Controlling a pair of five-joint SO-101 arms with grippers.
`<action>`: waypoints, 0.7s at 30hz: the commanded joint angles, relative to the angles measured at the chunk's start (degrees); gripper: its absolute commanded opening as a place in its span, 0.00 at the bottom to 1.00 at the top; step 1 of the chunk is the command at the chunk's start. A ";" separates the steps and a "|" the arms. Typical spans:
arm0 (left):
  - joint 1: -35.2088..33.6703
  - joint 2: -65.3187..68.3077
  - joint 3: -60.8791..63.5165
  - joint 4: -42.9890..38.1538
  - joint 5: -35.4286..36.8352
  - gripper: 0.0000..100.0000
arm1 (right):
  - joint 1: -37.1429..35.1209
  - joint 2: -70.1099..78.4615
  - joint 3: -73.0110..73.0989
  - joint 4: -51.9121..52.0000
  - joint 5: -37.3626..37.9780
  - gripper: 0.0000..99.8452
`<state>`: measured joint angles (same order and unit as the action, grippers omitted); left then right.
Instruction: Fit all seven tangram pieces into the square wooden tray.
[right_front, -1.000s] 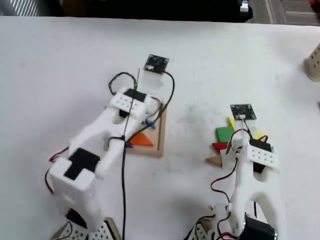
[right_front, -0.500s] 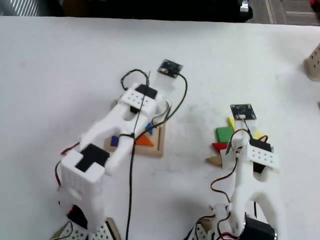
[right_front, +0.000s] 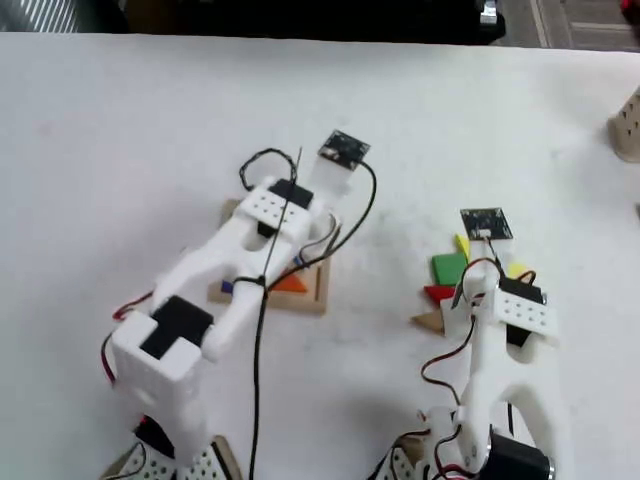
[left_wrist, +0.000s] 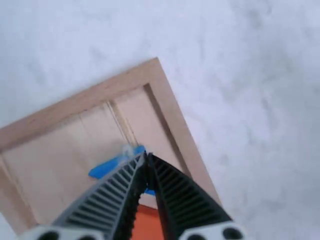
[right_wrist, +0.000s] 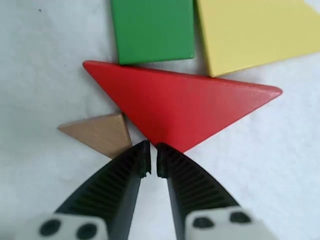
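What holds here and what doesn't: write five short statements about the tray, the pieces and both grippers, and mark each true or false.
1. The orange piece lies inside the wooden tray. True.
2. The red triangle sits in the tray. False: it lies on the table, beside the green square.
3. The left gripper is over the tray, its tips at the blue piece. True.
4. The right gripper holds the tan triangle. False: its jaws are shut on nothing, and the tan triangle lies on the table beside them.
5. The yellow piece lies outside the tray. True.
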<state>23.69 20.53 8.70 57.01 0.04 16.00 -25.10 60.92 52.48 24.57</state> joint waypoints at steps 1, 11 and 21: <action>0.75 -3.82 0.09 -0.53 -0.62 0.02 | -0.92 0.57 -1.32 -1.19 0.62 0.04; -1.10 -3.65 0.26 4.92 -0.35 0.02 | -0.92 0.57 -1.32 -1.19 0.62 0.04; -10.24 -3.21 -0.09 6.51 -0.18 0.02 | -0.92 0.57 -1.32 -1.19 0.62 0.04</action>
<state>17.19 20.44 9.14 62.90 0.13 16.00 -25.10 60.92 52.48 24.57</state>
